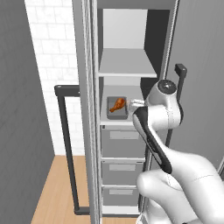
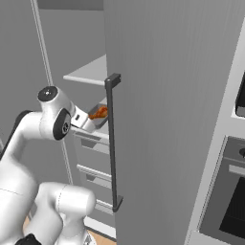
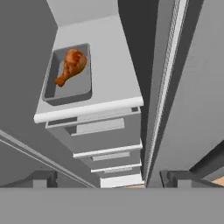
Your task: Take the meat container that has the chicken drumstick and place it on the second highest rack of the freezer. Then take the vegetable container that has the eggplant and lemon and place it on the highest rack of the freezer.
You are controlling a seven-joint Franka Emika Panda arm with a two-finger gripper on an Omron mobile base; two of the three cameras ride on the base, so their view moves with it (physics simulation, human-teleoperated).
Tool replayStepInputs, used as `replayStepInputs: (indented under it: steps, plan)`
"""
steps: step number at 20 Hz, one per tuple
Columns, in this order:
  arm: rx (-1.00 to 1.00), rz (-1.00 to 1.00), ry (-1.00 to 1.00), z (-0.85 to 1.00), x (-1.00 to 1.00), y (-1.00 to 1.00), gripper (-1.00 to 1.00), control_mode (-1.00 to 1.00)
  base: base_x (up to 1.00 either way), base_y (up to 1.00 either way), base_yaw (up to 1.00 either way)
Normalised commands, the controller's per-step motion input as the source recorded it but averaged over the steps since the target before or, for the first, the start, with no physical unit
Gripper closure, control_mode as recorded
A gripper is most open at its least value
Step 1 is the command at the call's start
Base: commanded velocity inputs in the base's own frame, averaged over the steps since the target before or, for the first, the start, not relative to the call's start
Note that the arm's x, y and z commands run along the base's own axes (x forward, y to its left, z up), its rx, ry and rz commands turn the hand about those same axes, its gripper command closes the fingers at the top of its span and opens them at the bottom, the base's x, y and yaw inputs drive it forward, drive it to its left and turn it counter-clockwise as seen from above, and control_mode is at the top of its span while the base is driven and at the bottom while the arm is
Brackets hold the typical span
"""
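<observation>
Standing released with jaws wide, the dark two-finger gripper held nothing. Beyond it, the shallow grey rectangular container carrying the glossy orange-brown chicken drumstick rested on the flat white second highest rack, above smooth grey drawers.

The freezer stands open. Inside, the highest rack lies above the second highest rack, and three drawers stack directly below that lower shelf. The meat container sits on the second highest rack, toward its left side and near the front edge, with the chicken drumstick lying in it. The tool hangs in front of the shelf, apart from the container, jaws spread wide. The door's bar handle stands right of the shelves in the right base view.
</observation>
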Motion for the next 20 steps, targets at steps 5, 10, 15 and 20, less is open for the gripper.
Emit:
replayStepInputs:
  steps: [5,10,15,20]
  plan:
    - [0.03,-0.06,0.27,0.60,-1.00,0.00,-1.00,-1.00,0.00,0.00,0.00]
    - [0.03,-0.08,0.21,0.09,-1.00,0.00,-1.00,-1.00,0.00,0.00,0.00]
    - [0.00,0.00,0.02,-0.02,-1.00,-0.13,-1.00,-1.00,0.00,0.00,0.00]
    - [0.00,0.00,-0.06,-0.34,-1.00,-0.32,-1.00,-1.00,0.00,0.00,0.00]
